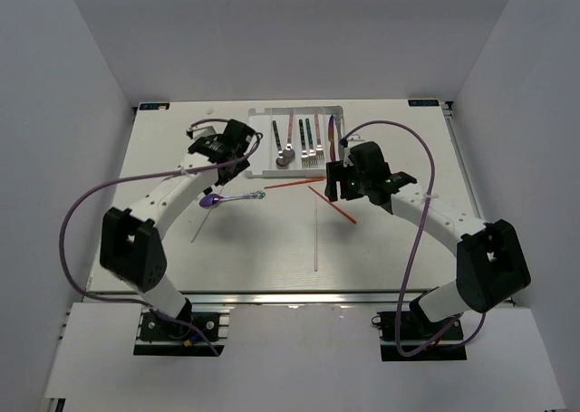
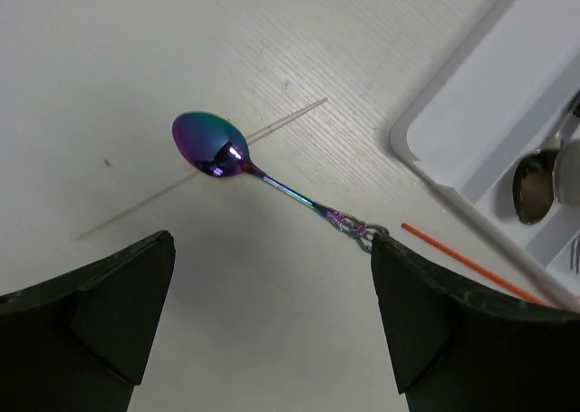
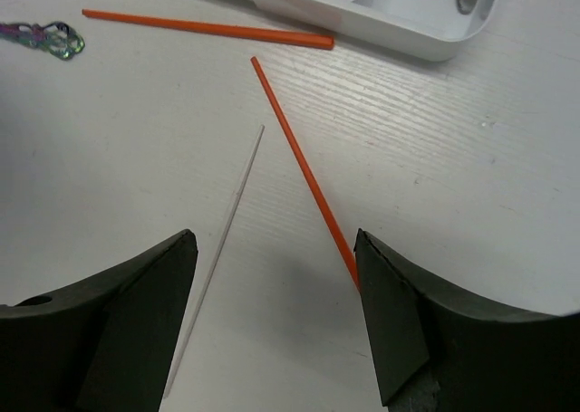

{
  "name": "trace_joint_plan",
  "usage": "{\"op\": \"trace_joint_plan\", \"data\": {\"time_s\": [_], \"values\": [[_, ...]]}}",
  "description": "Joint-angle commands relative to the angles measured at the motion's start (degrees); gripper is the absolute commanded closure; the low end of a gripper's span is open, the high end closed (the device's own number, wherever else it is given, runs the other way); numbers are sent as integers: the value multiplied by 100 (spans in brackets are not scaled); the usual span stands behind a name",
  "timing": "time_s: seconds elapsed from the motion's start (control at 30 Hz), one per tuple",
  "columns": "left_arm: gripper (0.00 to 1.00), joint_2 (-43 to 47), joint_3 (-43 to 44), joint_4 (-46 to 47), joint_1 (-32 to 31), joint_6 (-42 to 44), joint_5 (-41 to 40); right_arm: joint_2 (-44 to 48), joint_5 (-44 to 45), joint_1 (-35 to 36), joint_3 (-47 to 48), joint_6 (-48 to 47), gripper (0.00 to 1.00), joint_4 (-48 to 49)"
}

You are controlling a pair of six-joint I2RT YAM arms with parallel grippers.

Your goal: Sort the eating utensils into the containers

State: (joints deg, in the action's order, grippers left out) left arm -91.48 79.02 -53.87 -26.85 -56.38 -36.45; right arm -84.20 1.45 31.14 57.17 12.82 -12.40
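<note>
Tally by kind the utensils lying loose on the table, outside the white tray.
Iridescent spoon: 1
Red-orange chopsticks: 2
Pale chopsticks: 2
Total: 5

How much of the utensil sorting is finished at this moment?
Done: several utensils lie in the white tray. In hand: nothing; left gripper and right gripper are open. Left on the table: purple spoon, two orange chopsticks, two pale chopsticks.
</note>
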Motion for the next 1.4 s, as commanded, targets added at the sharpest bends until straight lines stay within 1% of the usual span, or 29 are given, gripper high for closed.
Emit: {"op": "trace_joint_plan", "data": {"time_s": [0.0,0.03,0.1,0.17,0.2,0.3,0.43,0.47,0.5,0.53,0.63,0.8,0.93,1.0,1.17,1.37], "values": [[2,-413,613,-1483,-4,-2207,-609,378,267,-29,-117,265,24,353],[2,-501,727,-1521,-4,-2698,-574,422,285,-29,-144,265,24,327],[3,-634,676,-1330,-4,-3061,-303,589,320,-37,-249,265,24,344],[7,-669,404,-1074,-13,-3545,-205,746,251,-64,-364,282,23,457],[8,-765,351,-995,-13,-3721,-92,782,224,-64,-425,300,23,493],[8,-1098,307,-933,-31,-4248,-82,835,-22,-64,-618,344,23,616],[8,-1705,464,-871,-31,-4363,-204,879,-84,-73,-882,353,23,739],[8,-1811,491,-871,-22,-4407,-240,914,-258,-73,-900,353,24,748],[9,-1890,474,-688,-22,-4390,-292,923,-277,-73,-909,353,24,757],[13,-2013,447,-608,-22,-4408,-345,941,-303,-64,-926,362,24,774],[14,-2189,386,-449,-22,-4566,-529,1029,-444,-64,-979,362,24,853],[15,-2067,131,15,-22,-4540,-794,1125,-471,-64,-1085,335,24,933],[16,-2066,-9,78,30,-4461,-689,1099,-462,-64,-1076,335,24,985],[16,-2119,-71,183,66,-4426,-645,1090,-593,-64,-1120,353,25,1099],[19,-2058,-80,359,101,-4250,-583,1003,-655,-64,-1138,362,25,1152],[19,-1566,-159,403,92,-4127,-504,915,-690,-64,-1111,362,25,1161]]}}
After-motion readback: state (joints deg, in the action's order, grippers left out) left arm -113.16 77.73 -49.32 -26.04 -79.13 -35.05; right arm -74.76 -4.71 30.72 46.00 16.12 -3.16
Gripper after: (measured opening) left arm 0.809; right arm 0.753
